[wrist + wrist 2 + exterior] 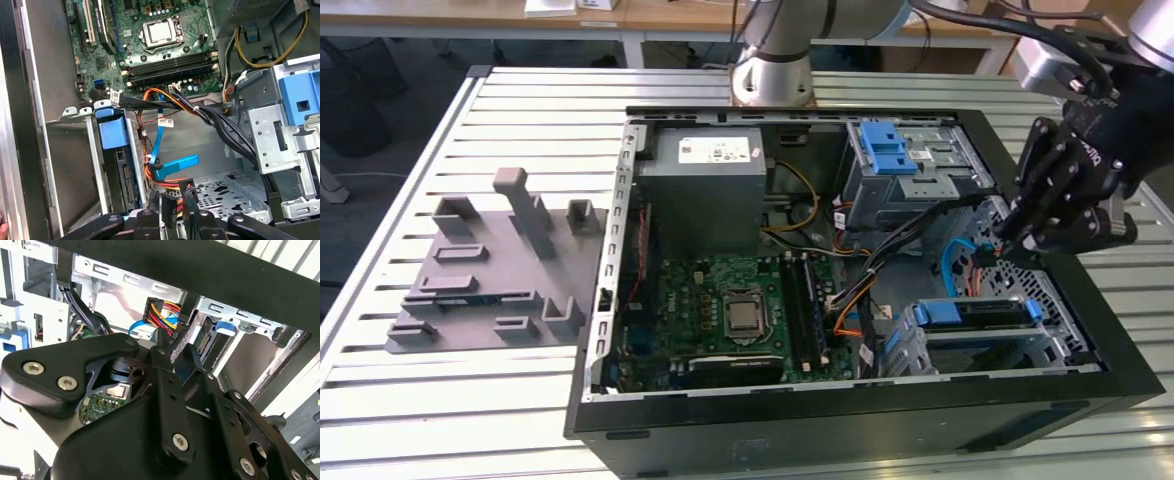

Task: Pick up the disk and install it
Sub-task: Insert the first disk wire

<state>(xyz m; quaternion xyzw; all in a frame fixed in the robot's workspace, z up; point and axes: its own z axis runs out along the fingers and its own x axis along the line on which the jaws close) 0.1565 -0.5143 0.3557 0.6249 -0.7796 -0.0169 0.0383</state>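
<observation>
The disk (971,313), with its blue rails, sits in the metal bay at the near corner of the open computer case (854,420), on the exterior view's right. The first wrist view shows the disk (124,182) edge-on in that bay behind a blue tab. My gripper (1011,243) hangs above the case's right edge just beyond the bay. Its fingers (161,357) are part open at a black cable connector (176,351) with red, yellow and orange wires. In the first wrist view the gripper (172,216) is at that connector (168,204) beside the bay.
A grey power supply box (707,165) and a metal cage with a blue latch (901,150) fill the far side of the case. The motherboard (740,310) lies in the middle, under cable bundles. A blue data cable (175,167) hangs near the gripper. A grey fixture (494,270) stands on the slatted table.
</observation>
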